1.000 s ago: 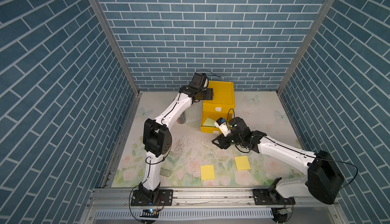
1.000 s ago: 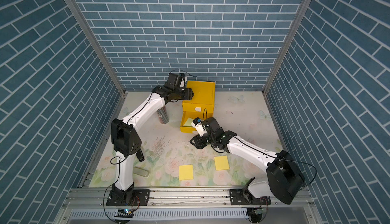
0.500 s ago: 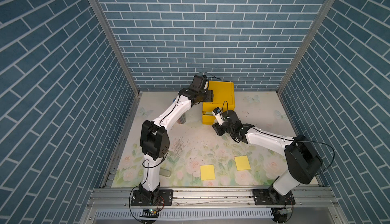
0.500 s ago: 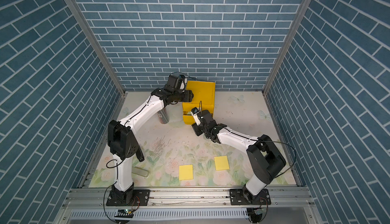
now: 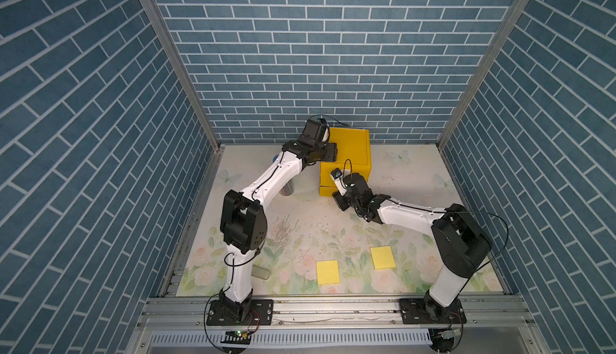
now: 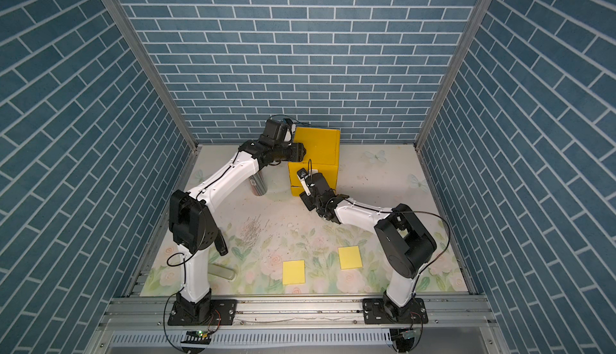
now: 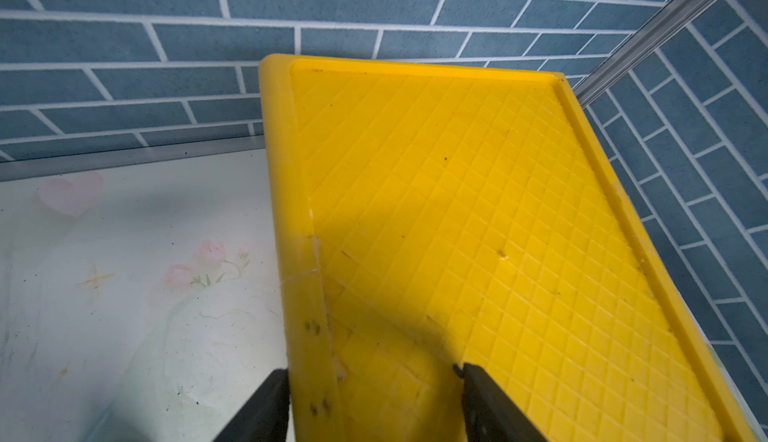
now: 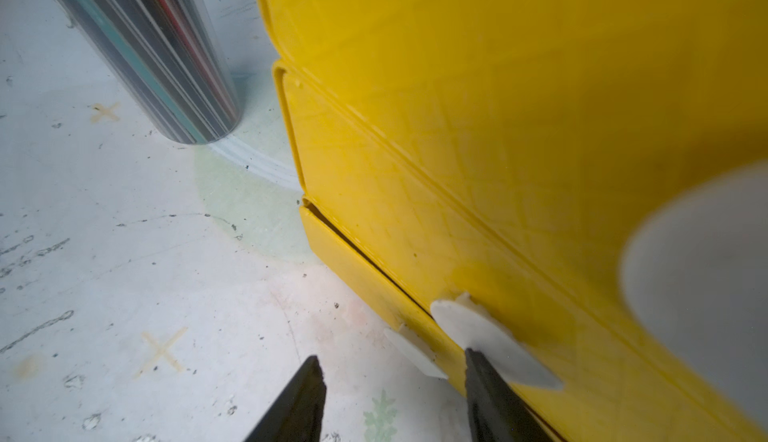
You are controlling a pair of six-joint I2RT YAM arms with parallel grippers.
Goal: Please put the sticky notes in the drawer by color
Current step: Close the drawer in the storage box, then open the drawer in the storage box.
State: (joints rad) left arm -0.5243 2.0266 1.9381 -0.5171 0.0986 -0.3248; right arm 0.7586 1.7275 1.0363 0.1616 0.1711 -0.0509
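Note:
The drawer [image 5: 353, 149] is a yellow cabinet at the back, with all its drawers pushed in, as both top views show. Two yellow sticky notes [image 5: 328, 272] [image 5: 383, 257] lie flat on the mat near the front. My left gripper [image 7: 374, 398] grips the cabinet's upper left edge, one finger on the side wall, the other on the ribbed top. My right gripper [image 8: 395, 398] is open low at the cabinet's front, by the white handles [image 8: 490, 344]. It holds nothing. No other notes show.
A clear cylinder [image 5: 288, 189] stands just left of the cabinet, under my left forearm. A grey oblong thing [image 5: 261, 272] lies at the front left beside the left arm's base. The mat is floral, with brick walls on three sides.
A drawer that stood pulled out with a light green note inside has been pushed in. My right gripper followed it to the cabinet and opened. The left arm stayed put.

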